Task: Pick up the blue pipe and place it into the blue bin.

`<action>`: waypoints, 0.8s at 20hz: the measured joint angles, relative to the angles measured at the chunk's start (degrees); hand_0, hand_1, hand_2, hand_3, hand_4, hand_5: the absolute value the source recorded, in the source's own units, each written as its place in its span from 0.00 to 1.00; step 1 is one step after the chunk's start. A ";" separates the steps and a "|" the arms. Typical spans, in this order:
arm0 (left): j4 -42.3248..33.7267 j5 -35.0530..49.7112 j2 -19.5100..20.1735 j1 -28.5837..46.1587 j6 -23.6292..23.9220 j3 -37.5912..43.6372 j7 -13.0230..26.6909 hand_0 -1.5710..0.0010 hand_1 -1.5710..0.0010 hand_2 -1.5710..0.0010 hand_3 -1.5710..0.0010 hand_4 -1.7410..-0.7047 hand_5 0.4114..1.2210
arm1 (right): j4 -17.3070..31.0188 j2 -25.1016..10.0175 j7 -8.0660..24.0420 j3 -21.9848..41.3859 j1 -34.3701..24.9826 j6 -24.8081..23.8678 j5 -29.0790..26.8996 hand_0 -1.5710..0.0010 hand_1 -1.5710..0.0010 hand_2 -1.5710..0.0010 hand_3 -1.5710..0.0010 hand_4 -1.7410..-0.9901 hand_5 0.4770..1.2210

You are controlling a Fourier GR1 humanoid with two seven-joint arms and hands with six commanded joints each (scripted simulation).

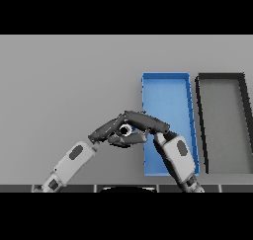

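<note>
Near the table's (64, 86) front, the left hand (106, 129) and right hand (148, 121) meet just left of the blue bin (165, 77). Fingers curl round sth w/ a pale round end, prob. the blue pipe (125, 130); which hand grips it is unclear. Black bin (220, 76) sits right.

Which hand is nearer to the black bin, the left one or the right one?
The right hand. It lies over the left edge of the blue bin, which stands beside the black bin. The left hand is further left, over the table.
</note>
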 measured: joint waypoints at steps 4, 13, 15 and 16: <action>-0.22 -0.54 -0.04 -0.50 0.88 -0.32 3.74 0.99 1.00 1.00 1.00 0.83 0.18 | -0.70 2.72 8.27 -2.27 -1.31 -2.70 -11.70 0.00 0.00 0.00 0.00 0.33 1.00; -1.10 -0.80 0.91 1.14 0.24 -1.06 3.43 1.00 1.00 1.00 1.00 0.85 0.10 | -0.12 -7.28 13.21 -6.13 -19.16 -18.91 -30.54 0.00 0.00 0.00 0.00 0.33 1.00; -1.21 -0.70 0.89 1.50 0.21 -1.06 2.70 1.00 1.00 1.00 1.00 0.84 0.09 | 2.05 -8.95 11.15 -8.84 -24.56 -18.46 -30.49 0.00 0.00 0.00 0.00 0.33 1.00; -1.28 -0.53 1.14 1.28 -0.11 -0.98 2.85 1.00 1.00 1.00 1.00 0.84 0.09 | 4.21 -9.86 10.56 -10.72 -27.11 -19.39 -30.18 0.00 0.00 0.00 0.00 0.33 1.00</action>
